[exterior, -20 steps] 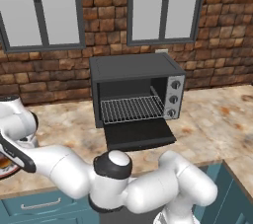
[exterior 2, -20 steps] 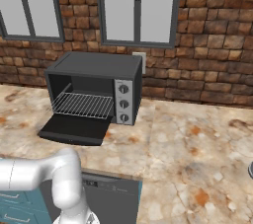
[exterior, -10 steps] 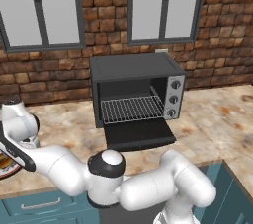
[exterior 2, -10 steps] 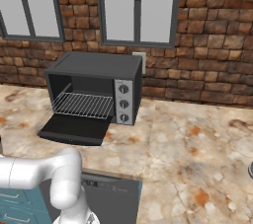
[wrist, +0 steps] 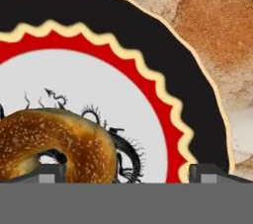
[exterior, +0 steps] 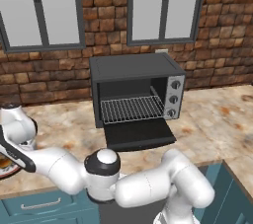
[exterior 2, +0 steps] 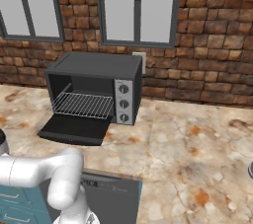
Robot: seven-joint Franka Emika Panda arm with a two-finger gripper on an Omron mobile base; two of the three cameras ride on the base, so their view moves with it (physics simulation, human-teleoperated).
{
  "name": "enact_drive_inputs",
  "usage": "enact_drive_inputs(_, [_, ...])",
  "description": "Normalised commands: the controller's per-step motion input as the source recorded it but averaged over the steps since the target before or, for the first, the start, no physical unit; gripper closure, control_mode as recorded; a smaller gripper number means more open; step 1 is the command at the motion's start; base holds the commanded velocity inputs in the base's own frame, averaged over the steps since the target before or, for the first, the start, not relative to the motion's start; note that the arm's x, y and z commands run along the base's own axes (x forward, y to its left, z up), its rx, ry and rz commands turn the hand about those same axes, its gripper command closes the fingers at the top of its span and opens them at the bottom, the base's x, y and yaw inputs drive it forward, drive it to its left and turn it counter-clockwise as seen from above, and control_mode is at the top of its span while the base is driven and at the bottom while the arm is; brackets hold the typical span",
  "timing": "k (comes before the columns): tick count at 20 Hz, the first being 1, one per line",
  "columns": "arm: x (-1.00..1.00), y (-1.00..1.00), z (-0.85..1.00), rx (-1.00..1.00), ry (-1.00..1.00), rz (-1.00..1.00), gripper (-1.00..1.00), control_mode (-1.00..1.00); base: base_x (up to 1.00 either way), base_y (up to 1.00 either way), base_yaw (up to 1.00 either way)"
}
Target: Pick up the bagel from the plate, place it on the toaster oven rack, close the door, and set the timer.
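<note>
Right, from the hand view I see the bagel (wrist: 54,141) lying flat on the plate (wrist: 163,60), over the dark pattern in its white middle, low and left in the frame. My gripper (wrist: 127,173) hangs just above with its jaws spread wide and grasping nothing; one fingertip (wrist: 47,172) overlaps the bagel's lower edge, the other sits over the plate's black rim. The plate rests on the marbled counter (wrist: 217,25). Well apart toward the counter's back edge, the toaster oven (exterior: 136,90) stands with the door (exterior: 139,134) dropped flat and the toaster oven rack (exterior: 131,108) bare.
</note>
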Motion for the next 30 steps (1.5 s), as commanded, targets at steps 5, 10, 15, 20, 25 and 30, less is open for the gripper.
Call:
enact_drive_inputs(5, [0.2,0.27,-0.15,0.0,0.0,0.0,-1.0,-1.0,0.0,0.0,0.0])
enact_drive_inputs(10, [0.12,0.21,-0.35,0.0,0.0,0.0,-1.0,-1.0,0.0,0.0,0.0])
enact_drive_inputs(15, [0.09,0.31,-0.5,0.0,0.03,0.0,1.0,-1.0,0.0,0.0,0.0])
enact_drive_inputs(20, [0.02,0.2,-0.59,0.0,0.03,0.0,1.0,-1.0,0.0,0.0,0.0])
enact_drive_inputs(25, [-0.04,0.02,-0.37,-0.01,0.01,0.0,1.0,-1.0,0.0,0.0,0.0])
enact_drive_inputs(30, [-0.2,-0.01,0.1,-0.03,0.0,0.0,1.0,-1.0,0.0,0.0,0.0])
